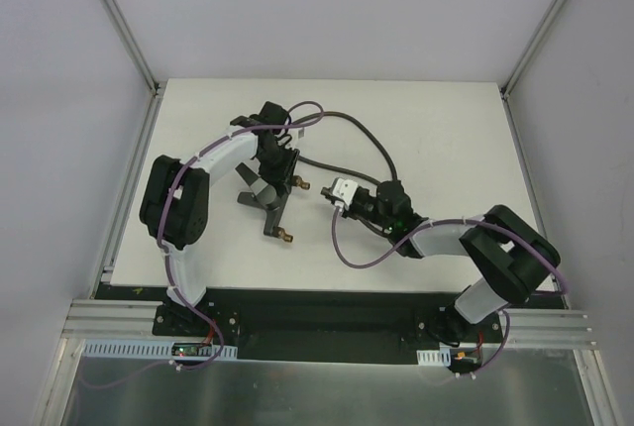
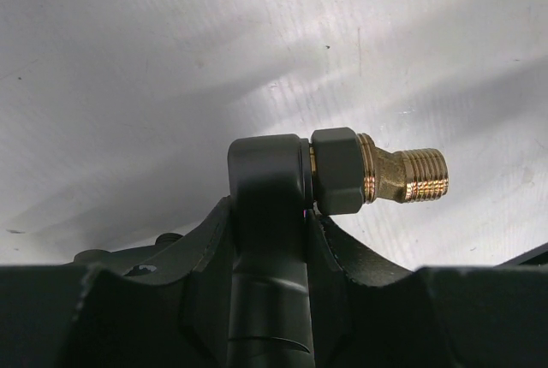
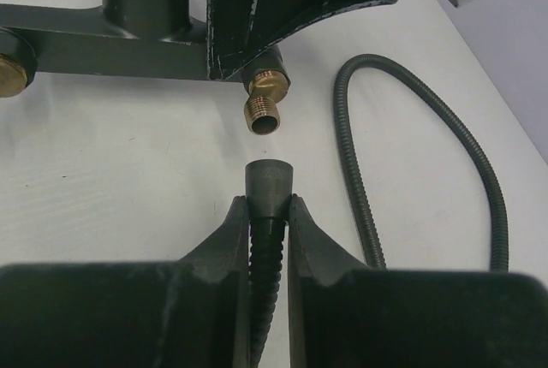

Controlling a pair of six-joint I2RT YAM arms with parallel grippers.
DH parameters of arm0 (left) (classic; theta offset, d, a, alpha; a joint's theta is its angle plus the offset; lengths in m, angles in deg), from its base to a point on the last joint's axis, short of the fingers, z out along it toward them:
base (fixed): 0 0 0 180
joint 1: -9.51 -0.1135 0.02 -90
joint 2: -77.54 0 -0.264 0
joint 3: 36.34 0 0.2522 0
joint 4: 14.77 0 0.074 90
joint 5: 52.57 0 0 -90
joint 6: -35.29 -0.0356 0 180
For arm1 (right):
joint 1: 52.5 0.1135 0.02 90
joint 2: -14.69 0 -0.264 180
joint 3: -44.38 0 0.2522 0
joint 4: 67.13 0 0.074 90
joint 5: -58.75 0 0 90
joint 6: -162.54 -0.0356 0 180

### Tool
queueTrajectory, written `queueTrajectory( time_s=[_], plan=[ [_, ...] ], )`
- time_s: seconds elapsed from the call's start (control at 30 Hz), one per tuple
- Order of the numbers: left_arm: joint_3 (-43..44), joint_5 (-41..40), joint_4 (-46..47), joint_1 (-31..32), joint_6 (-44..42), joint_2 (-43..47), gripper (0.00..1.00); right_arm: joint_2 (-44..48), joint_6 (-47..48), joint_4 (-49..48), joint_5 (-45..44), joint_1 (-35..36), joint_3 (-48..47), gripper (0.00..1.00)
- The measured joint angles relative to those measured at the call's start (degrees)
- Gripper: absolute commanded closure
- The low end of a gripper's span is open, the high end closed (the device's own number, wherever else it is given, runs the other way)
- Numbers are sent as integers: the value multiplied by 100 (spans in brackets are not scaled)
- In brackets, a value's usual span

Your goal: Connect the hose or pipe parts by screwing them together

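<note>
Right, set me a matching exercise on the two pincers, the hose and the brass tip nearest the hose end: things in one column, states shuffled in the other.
Things:
1. left pincer
2. right pincer
3. brass-coloured threaded tip
4. long dark-grey flexible hose

States:
A. curves across the white table
B. shut on the hose end, just behind its dark cone-shaped connector
C. bare, nothing screwed on yet
D. shut on the black T-shaped fitting

Pairs: 1-D; 2-B; 3-C; 4-A
</note>
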Motion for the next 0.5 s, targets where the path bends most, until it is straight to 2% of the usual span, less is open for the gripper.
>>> queueTrajectory(
  time_s=[0.5],
  plan=[
    [-116,-13,-9,122,-13,136,100,-741,1010,-24,-31,87,-507,99]
  ],
)
